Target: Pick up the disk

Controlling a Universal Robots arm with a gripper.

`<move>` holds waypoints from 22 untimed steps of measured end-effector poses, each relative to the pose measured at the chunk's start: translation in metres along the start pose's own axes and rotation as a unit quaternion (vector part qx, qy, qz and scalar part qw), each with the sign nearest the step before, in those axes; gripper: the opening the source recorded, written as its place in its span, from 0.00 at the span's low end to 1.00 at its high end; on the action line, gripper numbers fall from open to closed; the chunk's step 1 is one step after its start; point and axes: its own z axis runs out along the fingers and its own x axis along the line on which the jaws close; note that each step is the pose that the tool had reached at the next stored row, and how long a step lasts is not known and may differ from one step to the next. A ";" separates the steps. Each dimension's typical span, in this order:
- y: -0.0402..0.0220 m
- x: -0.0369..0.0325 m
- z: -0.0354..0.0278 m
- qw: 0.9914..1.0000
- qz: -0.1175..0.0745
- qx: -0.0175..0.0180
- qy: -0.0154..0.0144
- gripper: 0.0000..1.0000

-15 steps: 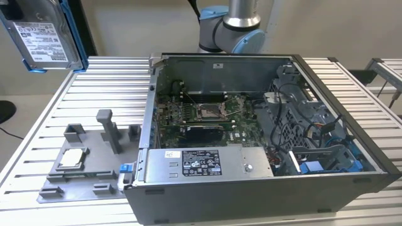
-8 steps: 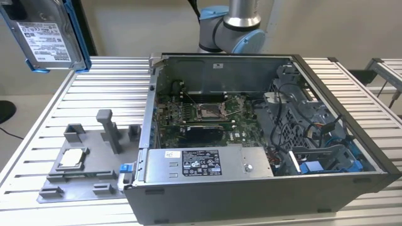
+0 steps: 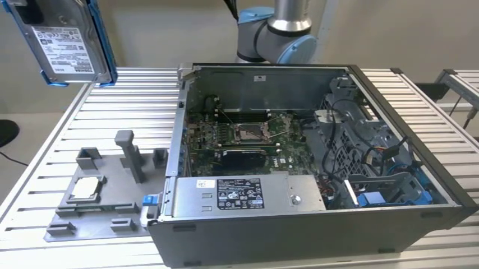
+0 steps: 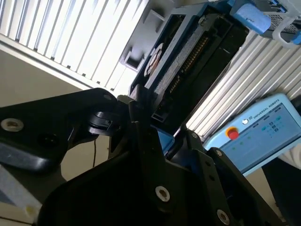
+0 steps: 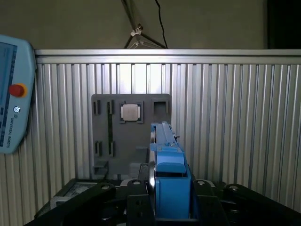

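The disk (image 3: 66, 42), silver with a white label and a blue frame, hangs in the air at the exterior view's upper left, well above the slatted table. In the first wrist view the disk (image 5: 169, 174) is edge-on, standing upright between the black fingers of my gripper (image 5: 170, 200), which is shut on its blue end. In the second wrist view the disk (image 4: 188, 47) shows its dark circuit side, reaching away from the gripper (image 4: 162, 141).
An open computer case (image 3: 314, 162) fills the middle of the table. A grey fixture plate (image 3: 112, 216) at the exterior view's left carries a small silver chip (image 3: 86, 188). The arm's base (image 3: 277, 33) stands behind the case. A teach pendant (image 5: 14, 94) lies at the table's edge.
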 end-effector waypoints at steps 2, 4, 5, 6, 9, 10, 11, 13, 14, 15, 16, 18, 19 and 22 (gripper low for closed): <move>-0.0039 -0.0001 0.0000 1.000 0.000 0.000 0.000 0.00; -0.0084 -0.0001 0.0001 1.000 0.000 0.000 0.000 0.00; -0.0106 -0.0001 0.0001 1.000 0.000 0.000 0.000 0.00; -0.0128 -0.0001 0.0002 1.000 0.000 0.000 0.000 0.00; -0.0205 -0.0002 0.0004 1.000 0.000 0.000 0.000 0.00; -0.0233 -0.0003 0.0004 1.000 0.000 0.000 0.000 0.00; -0.0262 -0.0003 0.0005 1.000 0.000 0.000 0.000 0.00; -0.0319 -0.0004 0.0006 1.000 0.000 0.000 0.000 0.00; -0.0350 -0.0005 0.0007 1.000 0.000 0.000 0.000 0.00; -0.0379 -0.0005 0.0007 1.000 0.000 0.000 0.000 0.00; -0.0412 -0.0005 0.0008 1.000 0.000 0.000 0.000 0.00; -0.0479 -0.0006 0.0009 1.000 0.000 0.000 0.000 0.00; -0.0510 -0.0007 0.0010 1.000 0.000 0.000 0.000 0.00; -0.0595 -0.0008 0.0012 1.000 0.000 0.000 0.001 0.00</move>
